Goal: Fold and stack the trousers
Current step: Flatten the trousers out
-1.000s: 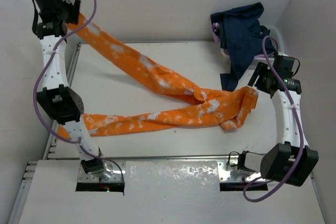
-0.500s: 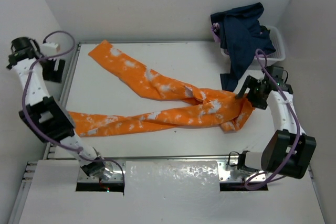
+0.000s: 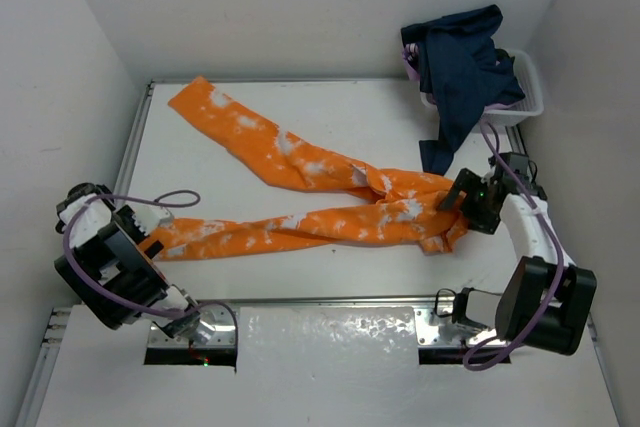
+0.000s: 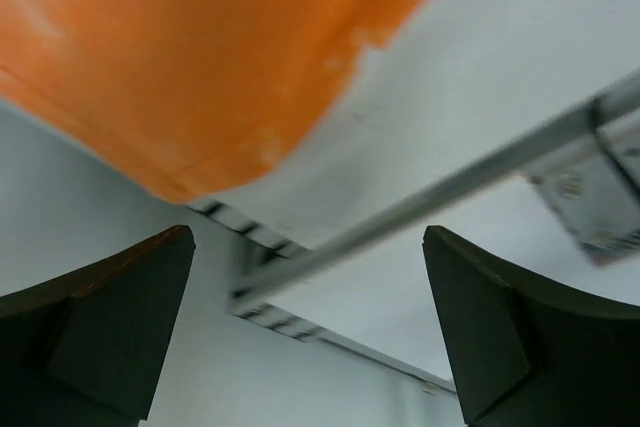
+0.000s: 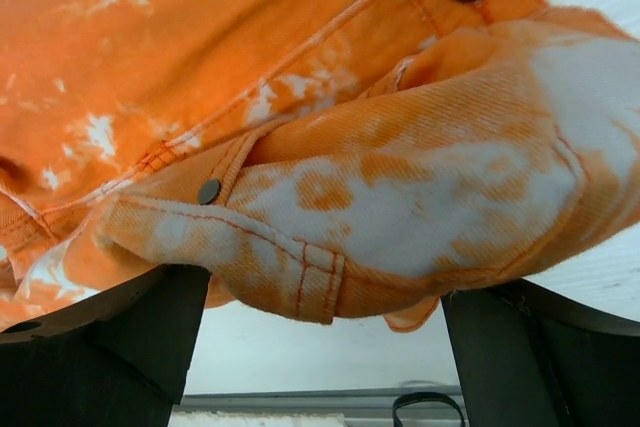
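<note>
The orange trousers [image 3: 330,217] with white splotches lie on the white table, one leg running to the far left corner and the other to the near left. The waist is bunched at the right. My left gripper [image 3: 140,230] is low at the near left, beside the near leg's cuff. In the left wrist view it [image 4: 310,337] is open and empty, with the orange cuff [image 4: 190,57] just ahead of it. My right gripper [image 3: 450,199] is at the waist. In the right wrist view it [image 5: 320,347] is open, its fingers either side of the waistband [image 5: 340,207].
A dark navy garment [image 3: 460,57] hangs over a white basket [image 3: 530,99] at the back right. A metal rail [image 4: 450,187] runs along the table's left edge, close to my left gripper. Walls close in the left, back and right.
My left gripper has let go of the far leg, which dropped flat onto the table, and swung down to the near left cuff. My right gripper moved left and down to the waist.
</note>
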Action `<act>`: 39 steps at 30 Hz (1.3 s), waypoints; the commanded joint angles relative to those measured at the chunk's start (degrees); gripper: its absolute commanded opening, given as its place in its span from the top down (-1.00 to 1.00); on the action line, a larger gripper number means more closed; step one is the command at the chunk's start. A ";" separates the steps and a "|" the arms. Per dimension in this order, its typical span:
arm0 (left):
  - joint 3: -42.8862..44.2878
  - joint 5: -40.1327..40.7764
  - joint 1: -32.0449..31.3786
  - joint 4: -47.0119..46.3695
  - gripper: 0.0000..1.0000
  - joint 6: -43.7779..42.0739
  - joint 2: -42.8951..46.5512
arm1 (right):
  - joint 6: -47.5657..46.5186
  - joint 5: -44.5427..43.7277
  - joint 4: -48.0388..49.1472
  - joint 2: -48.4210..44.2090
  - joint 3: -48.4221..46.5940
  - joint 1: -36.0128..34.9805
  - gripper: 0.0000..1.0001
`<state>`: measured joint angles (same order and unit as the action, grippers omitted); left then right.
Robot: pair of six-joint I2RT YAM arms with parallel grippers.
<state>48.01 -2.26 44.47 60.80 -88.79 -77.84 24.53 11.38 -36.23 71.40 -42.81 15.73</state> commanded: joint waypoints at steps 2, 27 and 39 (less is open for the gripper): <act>-2.12 -3.02 -0.26 -13.40 -0.97 -9.39 -0.11 | 3.06 4.27 5.19 -1.79 5.27 -0.52 -0.76; 47.93 -15.58 -11.33 -21.79 1.00 40.17 -20.76 | -3.72 1.45 17.67 18.15 -44.61 -5.62 1.00; 47.84 -11.10 -14.23 -24.03 1.00 37.84 -18.68 | -4.85 1.74 39.47 -1.38 -15.96 -5.53 0.79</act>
<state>106.04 -18.90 28.67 38.30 -46.35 -100.64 22.50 19.07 -5.06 79.07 -69.87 8.27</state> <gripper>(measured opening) 0.013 0.082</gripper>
